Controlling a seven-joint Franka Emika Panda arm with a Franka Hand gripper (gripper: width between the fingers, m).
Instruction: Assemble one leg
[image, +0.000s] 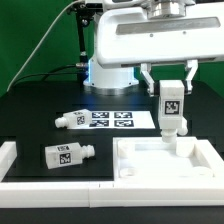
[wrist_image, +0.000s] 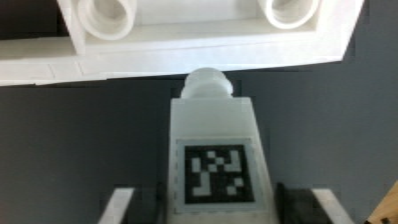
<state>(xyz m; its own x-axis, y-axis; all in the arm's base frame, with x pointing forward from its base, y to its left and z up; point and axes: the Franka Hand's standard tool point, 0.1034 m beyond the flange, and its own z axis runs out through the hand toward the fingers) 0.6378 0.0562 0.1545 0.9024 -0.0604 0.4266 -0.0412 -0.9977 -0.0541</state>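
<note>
Gripper (image: 170, 92) is clamped on the leg (image: 171, 114). Jaws are closed against its two sides and the tag faces the exterior camera. The leg hangs upright with its narrow end down, over the far edge of the tray-like panel (image: 140, 163) on the exterior view's right. Can't tell from that view whether the tip touches the panel or sits just above it. Wrist view agrees: the leg (wrist_image: 214, 130) sits between the fingers (wrist_image: 121, 206), tag visible, and its rounded tip sits right at the edge of the panel (wrist_image: 196, 52). Two round sockets show on the panel's far side – the tip sits between them, lined up with neither. Two more legs lie on their sides on the black table (image: 40, 110). One spare leg (image: 68, 154) is on the exterior view's left, well apart from the panel. The other spare leg (image: 72, 119) is just beside the left end of the marker board (image: 112, 119). A white raised border (image: 60, 190) runs along the near table edge and up the left side.
</note>
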